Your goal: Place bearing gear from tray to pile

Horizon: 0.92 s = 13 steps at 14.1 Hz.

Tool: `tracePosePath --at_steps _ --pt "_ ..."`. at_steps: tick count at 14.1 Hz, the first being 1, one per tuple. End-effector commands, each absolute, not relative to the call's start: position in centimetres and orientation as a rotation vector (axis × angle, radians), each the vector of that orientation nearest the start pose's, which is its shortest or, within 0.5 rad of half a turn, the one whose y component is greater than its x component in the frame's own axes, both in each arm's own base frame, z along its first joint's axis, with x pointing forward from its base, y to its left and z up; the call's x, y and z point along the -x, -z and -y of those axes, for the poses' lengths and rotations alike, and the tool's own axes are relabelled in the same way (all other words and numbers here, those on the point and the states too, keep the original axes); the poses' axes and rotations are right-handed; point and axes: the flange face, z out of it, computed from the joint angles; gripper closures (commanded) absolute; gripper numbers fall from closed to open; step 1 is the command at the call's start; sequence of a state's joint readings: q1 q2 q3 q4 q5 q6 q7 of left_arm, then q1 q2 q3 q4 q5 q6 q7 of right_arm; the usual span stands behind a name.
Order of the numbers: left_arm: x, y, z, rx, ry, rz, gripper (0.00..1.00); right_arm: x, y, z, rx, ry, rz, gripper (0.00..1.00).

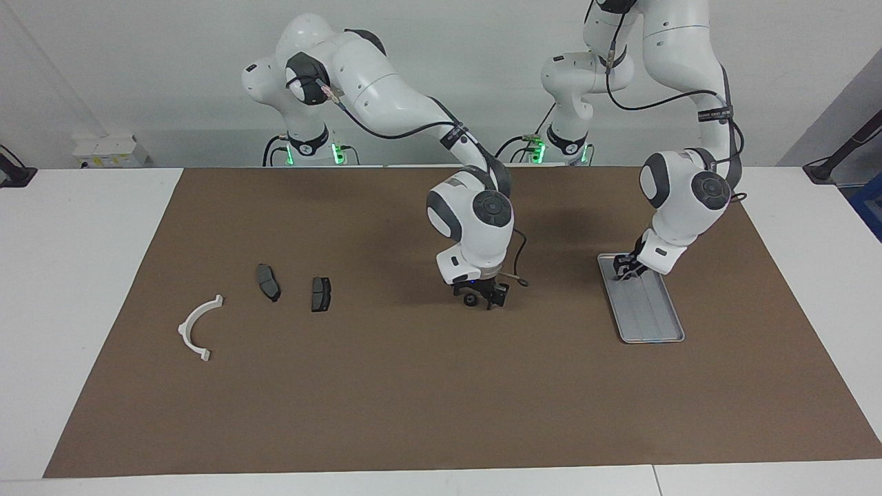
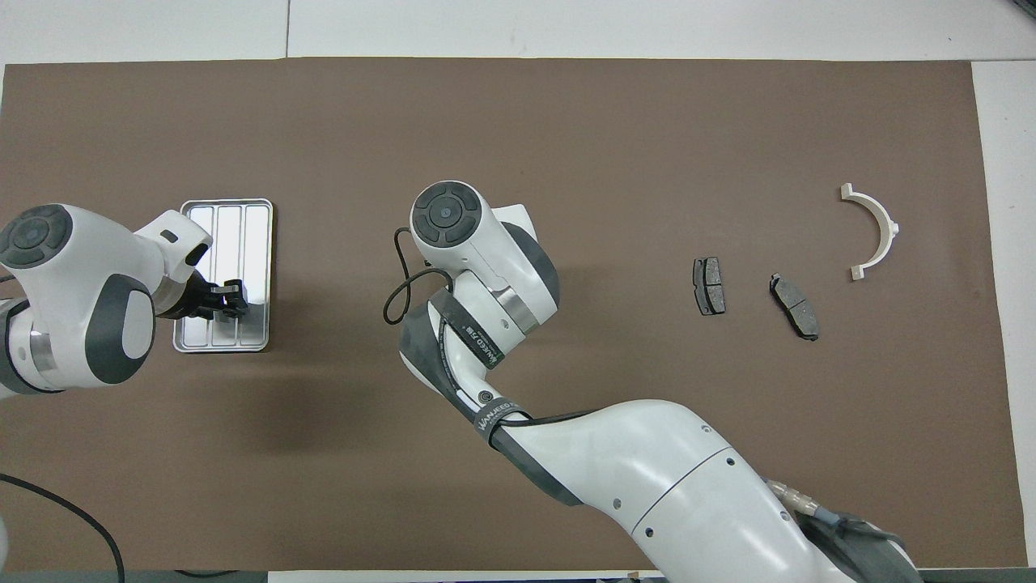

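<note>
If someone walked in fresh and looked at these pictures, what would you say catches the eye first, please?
Most striking is the right claw low over the middle of the brown mat, open at a small black round part. The left claw is down at the silver tray near the left arm's end. Toward the right arm's end lie a white curved bracket and two dark pads.

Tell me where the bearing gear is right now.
The bearing gear is at the open right gripper, on the middle of the brown mat, between the tray and the nearest dark pad.
</note>
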State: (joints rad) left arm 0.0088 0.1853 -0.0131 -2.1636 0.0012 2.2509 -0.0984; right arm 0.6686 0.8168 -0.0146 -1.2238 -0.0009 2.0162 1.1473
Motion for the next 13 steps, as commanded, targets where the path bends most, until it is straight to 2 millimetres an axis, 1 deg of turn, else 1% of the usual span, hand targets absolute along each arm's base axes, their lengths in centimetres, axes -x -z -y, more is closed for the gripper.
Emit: tracePosePath --at_steps 1,2,4,5,7,8,9,10,11,12,13 --pt "-53.6 -30.5 0.1 3.147 -0.122 0.149 0.49 -60.3 -27.6 -45.6 3.061 0.001 -0.806 0.30" --pt "-53.5 -30.5 0.2 3.147 -0.122 0.146 0.49 -60.3 -27.6 -45.6 3.060 0.002 -0.806 0.40" --pt "-53.4 -30.4 0.1 3.147 -0.122 0.149 0.50 -60.4 -27.7 -45.6 3.056 0.007 -0.807 0.53" --pt "-53.4 -30.4 0.2 3.147 -0.117 0.146 0.50 -60.5 -27.6 -45.5 3.054 0.008 -0.809 0.64" --pt "-53.3 -30.3 0.3 3.148 -0.112 0.147 0.50 -60.5 -27.6 -45.6 3.048 0.014 -0.806 0.93" --pt "-53.3 -30.4 0.3 3.148 -0.110 0.147 0.51 -60.4 -27.6 -45.7 3.049 0.014 -0.801 1.00" --pt "-53.3 -30.4 0.3 3.147 -0.110 0.149 0.56 -60.5 -27.6 -45.6 3.048 0.014 -0.803 1.00" --pt "-53.3 -30.4 0.4 3.147 -0.110 0.149 0.64 -60.6 -27.7 -45.5 3.052 0.016 -0.793 1.00" --pt "-53.3 -30.4 0.4 3.147 -0.112 0.151 0.65 -60.9 -28.2 -44.8 3.057 0.009 -0.799 1.00" --pt "-53.3 -30.4 0.4 3.147 -0.115 0.151 0.70 -61.7 -29.3 -43.4 3.065 0.004 -0.793 1.00" --pt "-53.2 -30.4 0.5 3.146 -0.117 0.154 0.72 -62.3 -31.2 -41.9 3.086 -0.015 -0.743 1.00"
